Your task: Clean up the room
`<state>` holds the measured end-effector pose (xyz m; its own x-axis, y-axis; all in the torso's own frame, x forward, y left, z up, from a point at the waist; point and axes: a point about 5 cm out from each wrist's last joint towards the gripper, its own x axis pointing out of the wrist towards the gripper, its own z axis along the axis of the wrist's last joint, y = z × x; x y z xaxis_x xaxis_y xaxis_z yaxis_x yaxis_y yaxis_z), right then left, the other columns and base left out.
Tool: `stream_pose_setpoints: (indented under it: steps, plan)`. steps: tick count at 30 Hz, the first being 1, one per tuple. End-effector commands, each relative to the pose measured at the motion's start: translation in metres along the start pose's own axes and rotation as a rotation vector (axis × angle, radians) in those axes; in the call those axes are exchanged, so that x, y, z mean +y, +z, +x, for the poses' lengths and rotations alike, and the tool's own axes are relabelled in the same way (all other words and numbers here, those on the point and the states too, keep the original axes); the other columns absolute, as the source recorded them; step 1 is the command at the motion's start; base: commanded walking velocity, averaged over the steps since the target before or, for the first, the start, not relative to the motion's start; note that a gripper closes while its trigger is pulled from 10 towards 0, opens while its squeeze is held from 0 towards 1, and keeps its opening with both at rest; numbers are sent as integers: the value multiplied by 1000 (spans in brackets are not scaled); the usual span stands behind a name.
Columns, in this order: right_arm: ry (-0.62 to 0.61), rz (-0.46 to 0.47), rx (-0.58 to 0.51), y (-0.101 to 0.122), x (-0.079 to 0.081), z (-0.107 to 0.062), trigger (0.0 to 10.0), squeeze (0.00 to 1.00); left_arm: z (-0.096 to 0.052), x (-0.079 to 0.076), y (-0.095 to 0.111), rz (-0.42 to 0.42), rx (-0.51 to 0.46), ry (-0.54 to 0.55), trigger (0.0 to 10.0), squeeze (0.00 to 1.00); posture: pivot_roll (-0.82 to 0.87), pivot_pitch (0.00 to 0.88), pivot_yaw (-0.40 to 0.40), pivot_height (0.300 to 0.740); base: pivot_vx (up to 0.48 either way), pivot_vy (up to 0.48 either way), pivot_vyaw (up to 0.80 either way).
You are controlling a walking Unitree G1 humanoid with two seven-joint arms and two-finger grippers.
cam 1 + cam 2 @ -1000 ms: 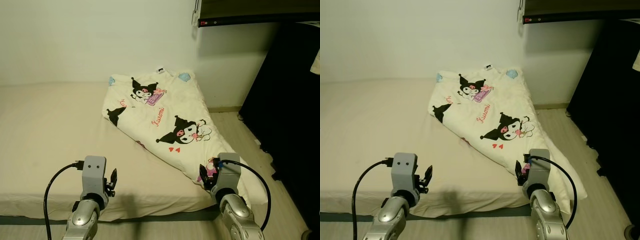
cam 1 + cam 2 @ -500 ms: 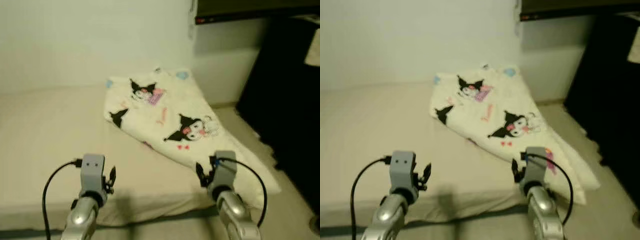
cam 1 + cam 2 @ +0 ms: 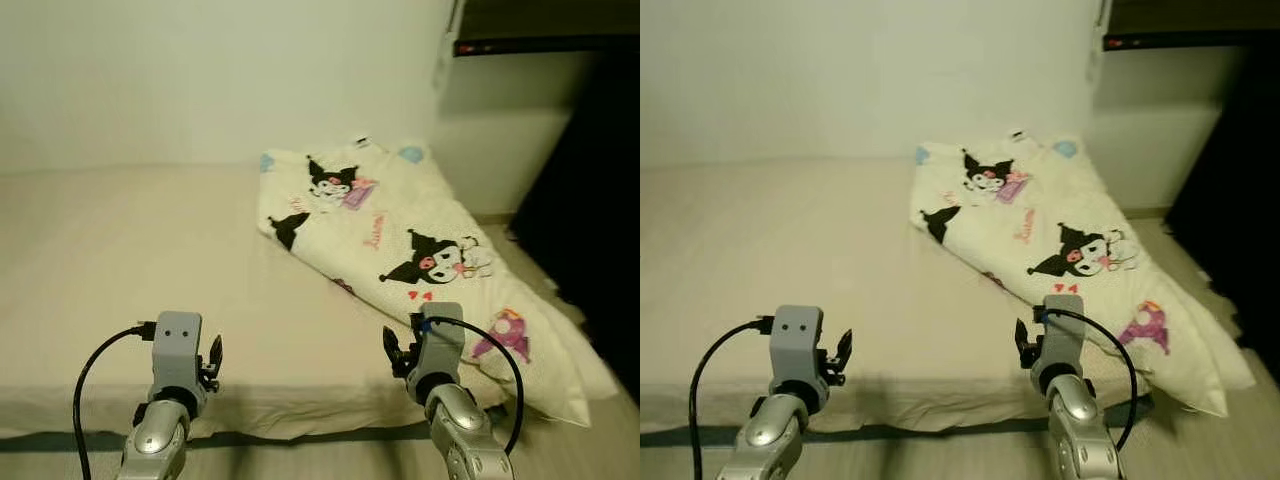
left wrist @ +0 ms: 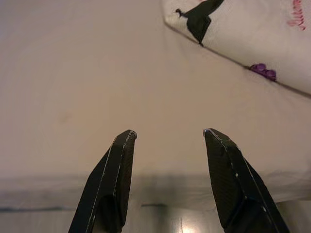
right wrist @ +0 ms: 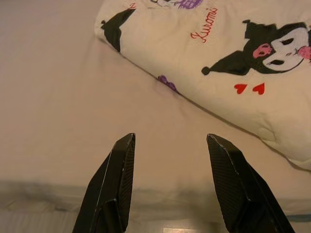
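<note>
A cream quilt [image 3: 400, 230] printed with black cartoon figures lies crumpled on the right part of a beige mattress [image 3: 120, 250], its lower end hanging over the bed's right edge. My left gripper [image 4: 167, 141] is open, held low over the mattress's front edge, well left of the quilt. My right gripper [image 5: 170, 143] is open too, above the front edge of the bed, with the quilt [image 5: 233, 63] just beyond its fingertips. Neither holds anything.
A white wall [image 3: 200, 70] backs the bed. A dark shelf [image 3: 540, 40] and dark furniture [image 3: 600, 200] stand at the right, with a strip of pale floor [image 3: 1200, 250] between them and the bed. A dark band runs under the mattress front [image 3: 300, 437].
The camera has swung left, so the quilt and dark furniture sit further right in the picture. Both grippers stay open and low in front.
</note>
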<state>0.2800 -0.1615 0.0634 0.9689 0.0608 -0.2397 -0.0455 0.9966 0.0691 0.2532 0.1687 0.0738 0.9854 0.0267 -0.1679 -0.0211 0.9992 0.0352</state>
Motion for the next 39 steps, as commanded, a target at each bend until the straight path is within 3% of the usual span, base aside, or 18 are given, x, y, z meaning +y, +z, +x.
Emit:
stream_pose_setpoints:
  steps: [1, 31, 39]
  plan:
    - [-23, 11, 15, -5, -6, -2, 10000, 0, 0, -5, -1, 17, 24, -13, 10000, 0, -25, 131, 54, 733, 0, 0, 0]
    - [-41, 11, 15, -5, -11, -4, 10000, 0, 4, -7, 2, 26, 15, -48, 10000, 0, -42, 145, 68, 733, 0, 0, 0]
    - [-39, 6, 18, -6, -10, -5, 10000, 0, 2, -9, 2, 25, 17, -51, 10000, 0, -43, 144, 63, 733, 0, -394, 0]
